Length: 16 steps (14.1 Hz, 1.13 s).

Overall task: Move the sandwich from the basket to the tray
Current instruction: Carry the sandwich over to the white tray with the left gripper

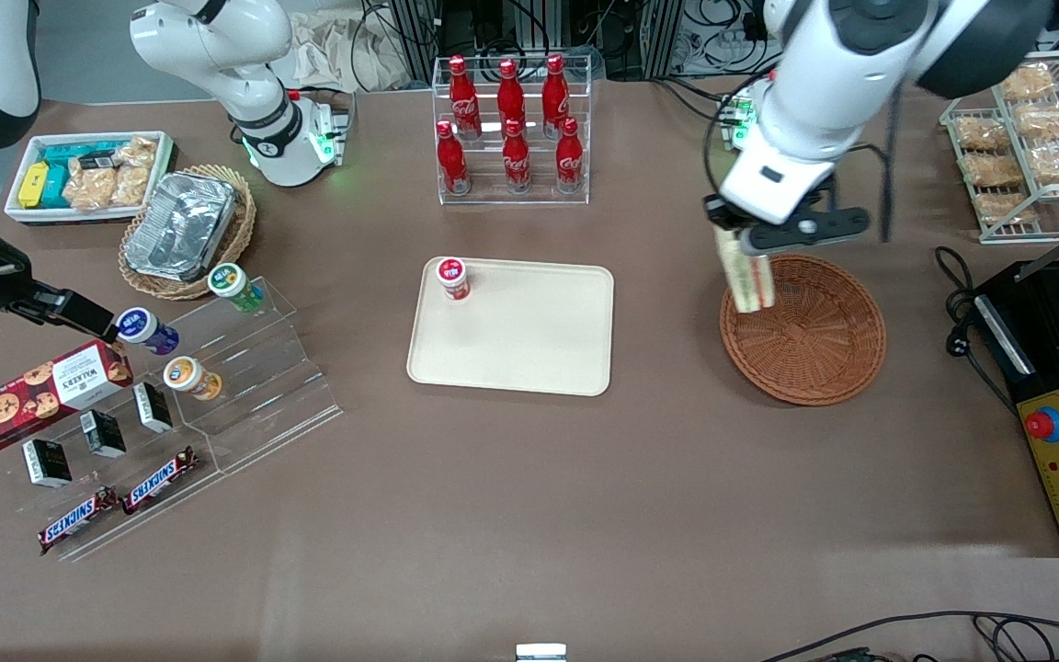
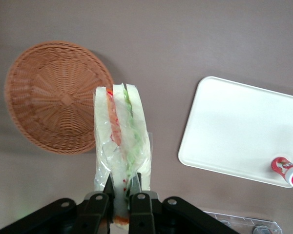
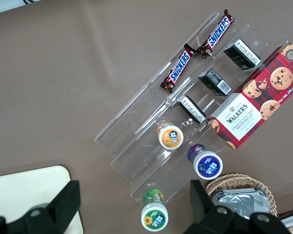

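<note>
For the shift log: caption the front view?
Tool shut on sandwich above basket, tray waiting.

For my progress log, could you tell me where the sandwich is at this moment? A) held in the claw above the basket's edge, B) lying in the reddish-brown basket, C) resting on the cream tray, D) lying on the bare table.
A: the claw is shut on the sandwich, which hangs over the rim of the basket, with the tray holding only a small red-capped jar.

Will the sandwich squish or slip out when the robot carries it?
Probably a bit squishy: the sandwich is soft pale bread. Its clear wrap looks smooth, so it might slip. The gripper, above the basket edge, pinches only one end, so it may sag.
</note>
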Each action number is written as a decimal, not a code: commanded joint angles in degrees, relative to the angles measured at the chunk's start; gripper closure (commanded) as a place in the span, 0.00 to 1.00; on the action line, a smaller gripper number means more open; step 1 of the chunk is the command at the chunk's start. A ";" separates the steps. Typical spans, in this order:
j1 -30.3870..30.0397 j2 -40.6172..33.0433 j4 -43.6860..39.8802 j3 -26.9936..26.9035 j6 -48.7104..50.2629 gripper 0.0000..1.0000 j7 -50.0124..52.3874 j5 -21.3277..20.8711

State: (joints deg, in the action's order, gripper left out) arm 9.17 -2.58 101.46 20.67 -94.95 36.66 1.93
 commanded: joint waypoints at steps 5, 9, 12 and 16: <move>8.74 11.09 1.10 0.07 -16.37 1.00 -0.89 0.71; 12.70 14.08 6.38 -0.02 -28.08 1.00 -0.80 0.36; 14.64 19.27 6.47 -0.02 -33.79 1.00 -0.89 -0.17; 16.14 24.89 6.91 -0.37 -38.01 1.00 -0.89 -0.61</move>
State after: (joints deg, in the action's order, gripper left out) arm 24.59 19.61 108.77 21.04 -130.77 36.31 2.10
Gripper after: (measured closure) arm 0.855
